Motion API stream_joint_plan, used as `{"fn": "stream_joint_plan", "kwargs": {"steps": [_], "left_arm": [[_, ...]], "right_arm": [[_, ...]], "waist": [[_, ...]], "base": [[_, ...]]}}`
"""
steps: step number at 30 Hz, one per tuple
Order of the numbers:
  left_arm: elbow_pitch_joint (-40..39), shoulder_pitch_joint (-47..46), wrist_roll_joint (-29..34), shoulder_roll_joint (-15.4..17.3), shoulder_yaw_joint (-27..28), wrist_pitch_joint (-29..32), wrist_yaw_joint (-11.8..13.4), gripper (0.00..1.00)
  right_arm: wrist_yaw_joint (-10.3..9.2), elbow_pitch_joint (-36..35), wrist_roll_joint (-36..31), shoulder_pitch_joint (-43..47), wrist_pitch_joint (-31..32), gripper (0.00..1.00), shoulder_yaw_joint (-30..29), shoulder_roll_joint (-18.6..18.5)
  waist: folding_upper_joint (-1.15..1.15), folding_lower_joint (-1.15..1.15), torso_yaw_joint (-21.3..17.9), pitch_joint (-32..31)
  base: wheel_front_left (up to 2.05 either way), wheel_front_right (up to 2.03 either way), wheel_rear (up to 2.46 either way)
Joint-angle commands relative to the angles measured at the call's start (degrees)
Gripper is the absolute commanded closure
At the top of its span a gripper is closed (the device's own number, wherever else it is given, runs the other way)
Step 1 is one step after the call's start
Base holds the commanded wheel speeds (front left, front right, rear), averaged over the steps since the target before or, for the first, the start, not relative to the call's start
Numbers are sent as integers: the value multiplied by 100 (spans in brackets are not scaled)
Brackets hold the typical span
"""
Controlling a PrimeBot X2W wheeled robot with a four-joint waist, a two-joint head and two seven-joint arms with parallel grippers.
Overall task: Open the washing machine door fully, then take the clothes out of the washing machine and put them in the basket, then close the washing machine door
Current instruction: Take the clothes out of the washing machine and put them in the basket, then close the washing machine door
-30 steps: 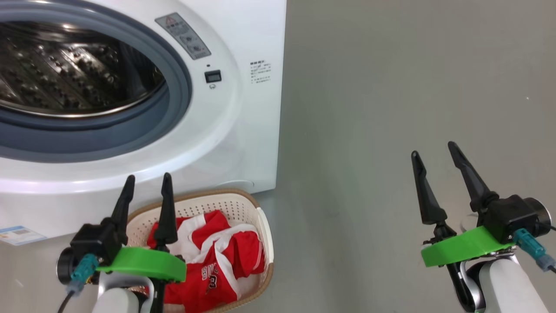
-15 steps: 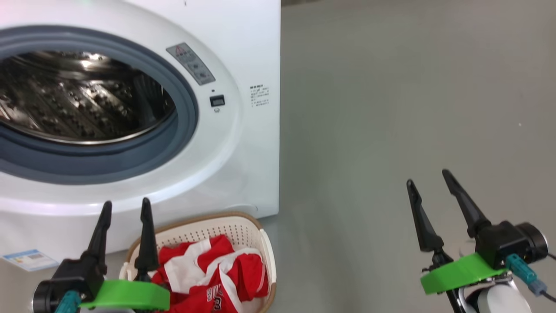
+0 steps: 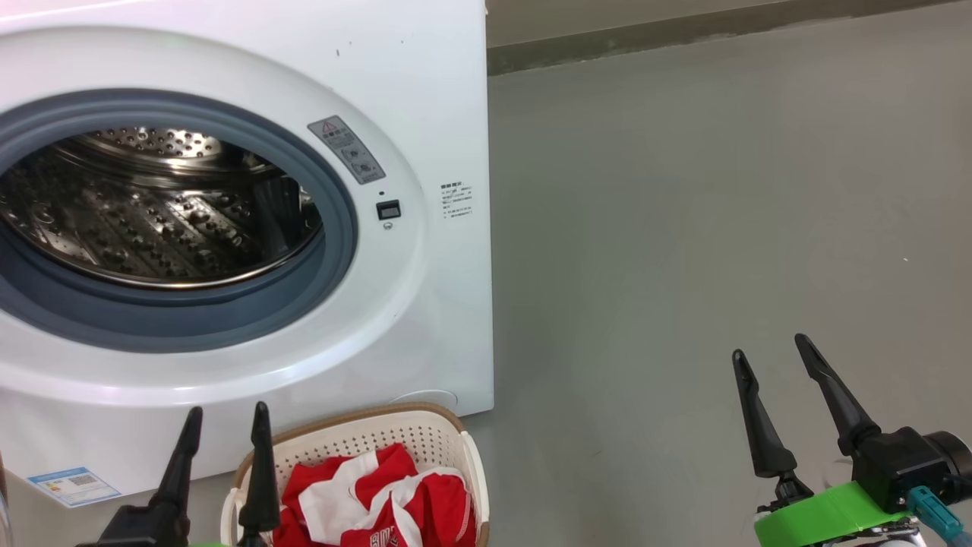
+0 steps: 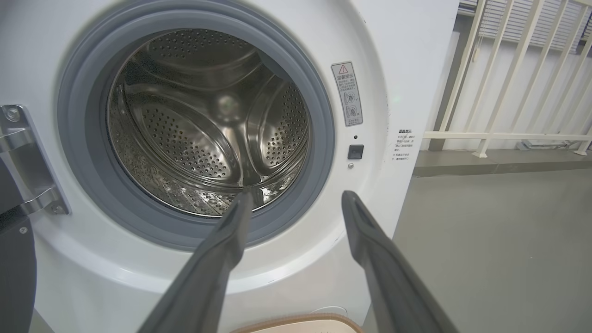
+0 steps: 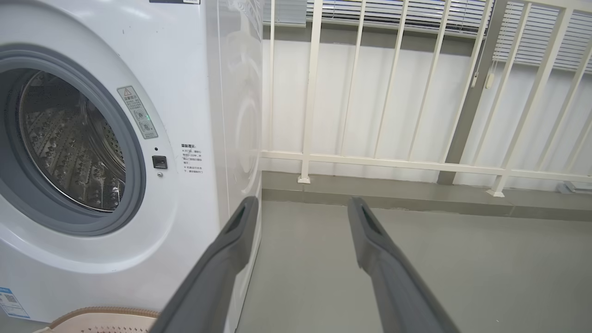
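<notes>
- Washing machine [image 3: 425, 319] dead ahead: a white, glossy box. Its round mouth is ringed by a matte grey rubber seal [image 3: 338, 251].
- Inside, the steel drum [image 4: 203, 138] is shiny, dotted with small holes and ribbed by smooth paddles.
- At 2 o'clock of the mouth sits a slim grey warning sticker [image 3: 346, 150] with a red triangle on top. The characters below it are too small to read.
- At 3 o'clock there's a small square black latch socket [image 3: 388, 210], and beside it a block of tiny dark print [image 3: 456, 201], unreadable.
- A blue-and-white label [image 3: 74, 485] sits at the cabinet's 7 o'clock corner, its text a blur.
- The washing machine door [image 4: 14, 277] is swung wide. Its black edge hangs at 8 o'clock in the left wrist view on a bright metal hinge [image 4: 27, 157].
- The basket [image 3: 425, 441] stands on the floor against the machine's foot. It is cream perforated plastic with a brown woven-look rim.
- The clothes [image 3: 380, 501] are in it: crumpled red fabric with white stripes, lettering cut off at the bottom edge.
- Left gripper [image 3: 228, 410] is spread apart and empty over the basket's 9 o'clock rim.
- Right gripper [image 3: 769, 346] is parted too, with nothing between its fingers. It is well apart from the machine, over smooth grey floor [image 3: 683, 228].
- A cream railing [image 5: 416, 92] stands behind.
</notes>
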Motion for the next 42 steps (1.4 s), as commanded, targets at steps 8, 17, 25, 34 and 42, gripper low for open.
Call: {"fn": "stream_joint_plan", "kwargs": {"steps": [8, 17, 25, 34, 42], "left_arm": [[-169, -2, 90, 91, 199, -46, -78, 0], [-184, -18, 151, 87, 190, -46, 31, 0], [-216, -20, 207, 86, 126, -46, 42, 0], [-268, -24, 149, 84, 96, -46, 40, 0], [-359, -30, 134, 89, 75, -46, 33, 0]], "right_arm": [[36, -252, -53, 21, -36, 0, 70, -45], [36, -219, -75, 49, -36, 0, 113, -59], [36, -190, -49, 30, -36, 0, 102, -63], [36, -186, -1, 15, -36, 0, 113, -59], [36, -193, 10, -24, -36, 0, 95, -59]], "waist": [[0, 0, 32, -38], [0, 0, 28, -35], [0, 0, 23, 10], [0, 0, 52, 57], [0, 0, 96, 112]], "base": [[0, 0, 0], [-7, 7, 0], [-96, 96, 0], [-173, 173, 0], [-84, 84, 0]]}}
